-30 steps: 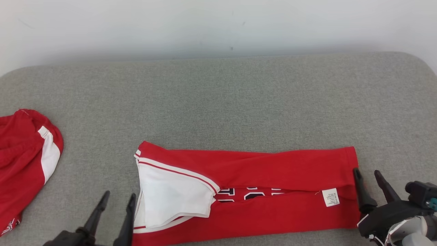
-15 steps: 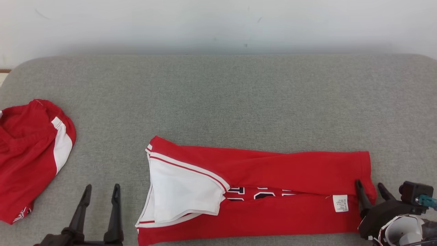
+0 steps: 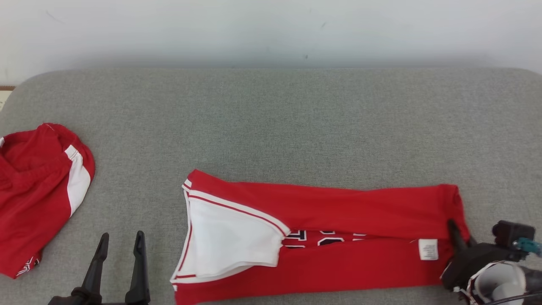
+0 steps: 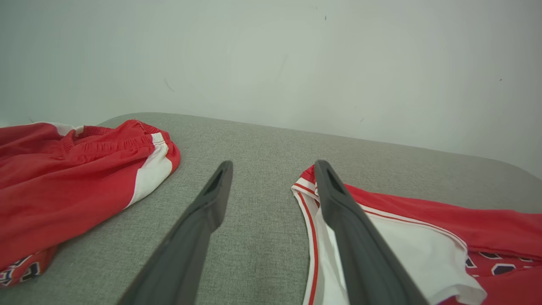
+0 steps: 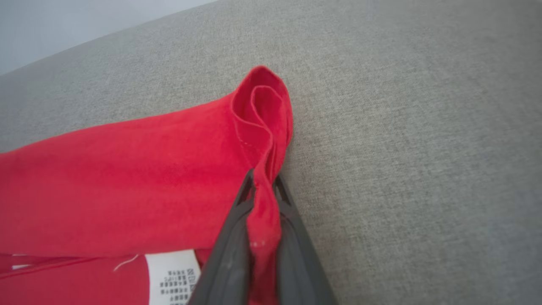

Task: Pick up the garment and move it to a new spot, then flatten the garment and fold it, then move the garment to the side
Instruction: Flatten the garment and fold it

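The garment (image 3: 330,212) is a red jersey with white trim, folded into a long band lying left to right across the near half of the grey cushion (image 3: 271,127). A white care label (image 3: 427,249) shows near its right end. My right gripper (image 3: 458,232) is shut on the garment's right hem; in the right wrist view the red fabric (image 5: 264,212) is pinched between the two fingers and bunches up above them. My left gripper (image 3: 120,241) stands open just left of the garment's white collar end (image 4: 406,250), with nothing between its fingers.
A second red and white garment (image 3: 38,190) lies crumpled at the cushion's left edge. A pale wall (image 3: 271,29) rises behind the cushion. Bare grey cushion stretches behind and to the right of the folded jersey.
My right gripper has closed on the garment's right hem, which now puckers upward. The head camera shifted between the earliest frame and the later ones. The left gripper stays open.
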`<state>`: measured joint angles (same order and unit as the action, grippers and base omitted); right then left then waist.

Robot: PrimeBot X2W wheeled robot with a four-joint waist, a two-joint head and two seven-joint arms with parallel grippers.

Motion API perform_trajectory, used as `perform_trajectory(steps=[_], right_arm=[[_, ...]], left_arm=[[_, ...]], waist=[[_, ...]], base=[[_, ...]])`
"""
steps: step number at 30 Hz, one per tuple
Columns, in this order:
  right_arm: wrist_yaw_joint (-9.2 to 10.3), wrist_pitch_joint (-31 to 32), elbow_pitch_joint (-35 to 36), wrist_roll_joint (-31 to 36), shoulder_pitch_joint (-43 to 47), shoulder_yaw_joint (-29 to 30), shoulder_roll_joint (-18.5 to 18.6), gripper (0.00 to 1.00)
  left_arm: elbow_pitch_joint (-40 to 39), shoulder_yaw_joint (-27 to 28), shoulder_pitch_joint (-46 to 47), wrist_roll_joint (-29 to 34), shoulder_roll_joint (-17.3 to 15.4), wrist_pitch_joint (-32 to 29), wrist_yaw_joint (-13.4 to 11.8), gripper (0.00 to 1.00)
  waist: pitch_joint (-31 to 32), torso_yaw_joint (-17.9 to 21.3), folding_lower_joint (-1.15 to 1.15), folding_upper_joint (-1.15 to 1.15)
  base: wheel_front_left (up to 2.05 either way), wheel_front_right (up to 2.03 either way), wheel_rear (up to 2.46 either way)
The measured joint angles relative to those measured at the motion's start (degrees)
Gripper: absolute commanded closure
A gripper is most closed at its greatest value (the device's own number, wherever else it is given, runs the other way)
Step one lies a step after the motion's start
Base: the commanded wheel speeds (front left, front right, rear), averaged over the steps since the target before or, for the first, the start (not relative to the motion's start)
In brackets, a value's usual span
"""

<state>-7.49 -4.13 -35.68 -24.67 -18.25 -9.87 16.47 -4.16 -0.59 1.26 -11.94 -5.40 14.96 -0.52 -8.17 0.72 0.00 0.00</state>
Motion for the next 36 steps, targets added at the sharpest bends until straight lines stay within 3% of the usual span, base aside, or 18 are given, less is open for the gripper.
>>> perform_trajectory(steps=[11,16,19,27,36], right_arm=[[-0.03,0.2,2.0,0.5,-2.1,5.9,6.9,1.00],[-0.01,3.2,9.2,-3.3,-0.5,3.5,4.4,1.00],[-0.01,6.0,15.3,-9.3,1.1,0.9,2.0,1.00],[0.00,12.4,29.6,-15.5,4.1,-5.5,-0.5,1.00],[0.01,16.8,36.6,-17.7,5.0,-11.5,-5.0,1.00]], left_arm=[[1.2,3.2,-1.4,0.6,1.7,0.0,1.7,0.00],[1.5,4.2,-2.6,0.6,2.1,0.0,1.9,0.00],[1.6,4.4,-2.6,0.6,2.2,0.0,1.9,0.00],[2.3,4.2,-2.9,0.6,2.4,0.0,2.5,0.00],[2.5,2.9,-2.8,0.3,2.4,0.0,2.4,0.00]], waist=[[2.2,1.3,0.00,0.00],[3.6,2.1,0.00,0.00],[4.4,2.5,0.00,0.00],[5.5,1.9,0.00,0.00],[5.8,-1.2,0.00,0.00]], base=[[0.00,0.00,0.00],[0.00,0.00,0.00],[0.00,0.00,0.00],[0.00,0.00,0.00],[0.00,0.00,0.00]])
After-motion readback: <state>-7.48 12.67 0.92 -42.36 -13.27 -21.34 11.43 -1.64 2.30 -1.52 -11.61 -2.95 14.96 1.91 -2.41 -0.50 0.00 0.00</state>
